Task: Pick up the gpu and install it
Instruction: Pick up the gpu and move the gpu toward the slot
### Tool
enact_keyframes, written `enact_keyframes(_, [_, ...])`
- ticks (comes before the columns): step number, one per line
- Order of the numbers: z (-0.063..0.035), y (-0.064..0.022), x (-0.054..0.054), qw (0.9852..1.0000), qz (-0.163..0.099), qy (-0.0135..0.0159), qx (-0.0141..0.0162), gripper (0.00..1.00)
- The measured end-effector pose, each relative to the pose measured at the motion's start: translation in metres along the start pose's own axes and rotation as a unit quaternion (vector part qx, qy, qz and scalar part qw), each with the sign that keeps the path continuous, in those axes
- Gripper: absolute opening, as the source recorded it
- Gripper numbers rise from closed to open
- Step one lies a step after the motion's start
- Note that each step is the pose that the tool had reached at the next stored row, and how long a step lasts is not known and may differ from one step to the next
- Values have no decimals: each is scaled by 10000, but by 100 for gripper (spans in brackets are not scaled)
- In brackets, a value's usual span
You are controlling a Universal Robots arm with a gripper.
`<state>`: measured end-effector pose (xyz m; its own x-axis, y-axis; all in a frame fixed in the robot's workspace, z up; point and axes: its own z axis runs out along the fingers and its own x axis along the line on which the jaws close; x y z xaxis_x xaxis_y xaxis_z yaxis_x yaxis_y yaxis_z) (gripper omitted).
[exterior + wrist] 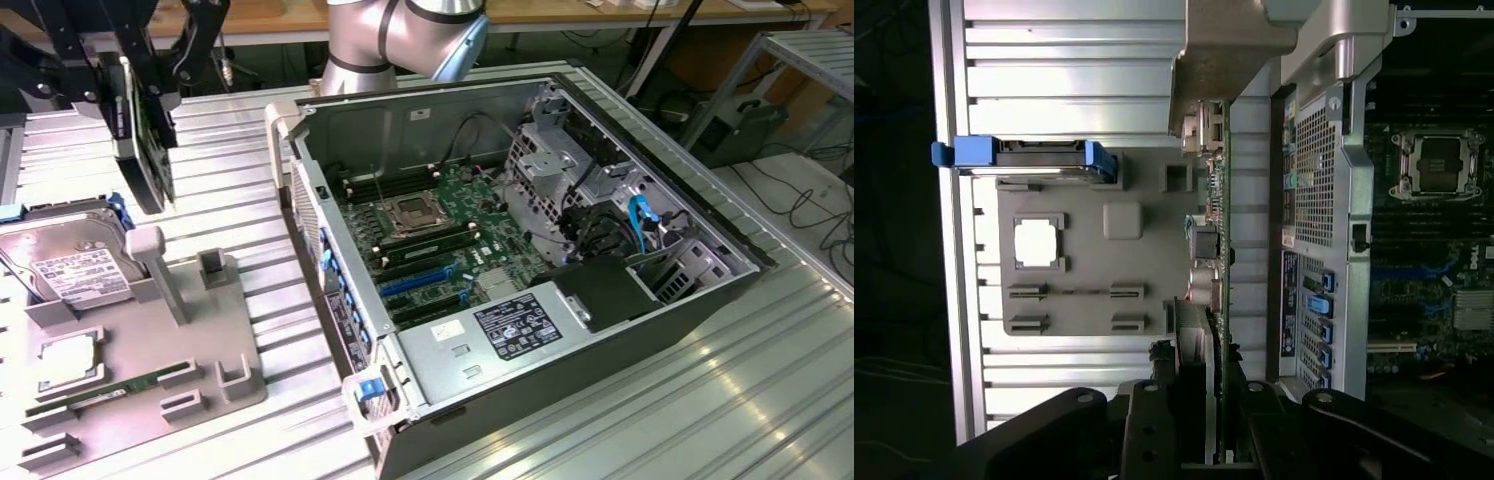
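Slats of ribbed, brushed aluminium make up the worktop (627,400), their grooves running lengthwise under everything. On it lies a black-and-silver tower computer case (694,290) with its side panel off and perforated sheet-metal walls. Inside is a green motherboard (441,240) with a square processor socket and blue slots. At the exterior view's left sits a matte grey moulded tray (200,350). It holds a propped-up silver hard drive with a white label (67,265) and blue rails at its ends, a square silver processor chip (67,360) and a narrow green memory stick (114,393).

The black claw (1202,405) is clenched on the gpu (144,150), a thin expansion card with a green circuit board and a silver metal end bracket. The card hangs on edge in the air at the far end of the tray, between the hard drive and the case. Its long axis runs level between the fingers, with the bracket at one short end. In the wrist view it is edge-on, parallel to the case's perforated wall and just beside it.

Behind, the smooth silver-grey arm (400,40) rises in front of wooden benches. Cables trail on the floor by a metal frame rack (814,60) at the exterior view's right.
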<state>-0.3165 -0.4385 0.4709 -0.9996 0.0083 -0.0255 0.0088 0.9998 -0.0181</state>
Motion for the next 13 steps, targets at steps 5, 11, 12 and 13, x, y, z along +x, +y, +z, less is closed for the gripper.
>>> enact_keyframes(5, [-7, 0, 0, 10000, 0, 0, 0, 28])
enact_keyframes(11, [-7, 0, -20, 10000, 0, 0, 0, 28])
enact_keyframes(12, [-7, 0, -29, 10000, 0, 1, 0, 28])
enact_keyframes(13, [-6, 0, -38, 10000, 0, 0, 0, 28])
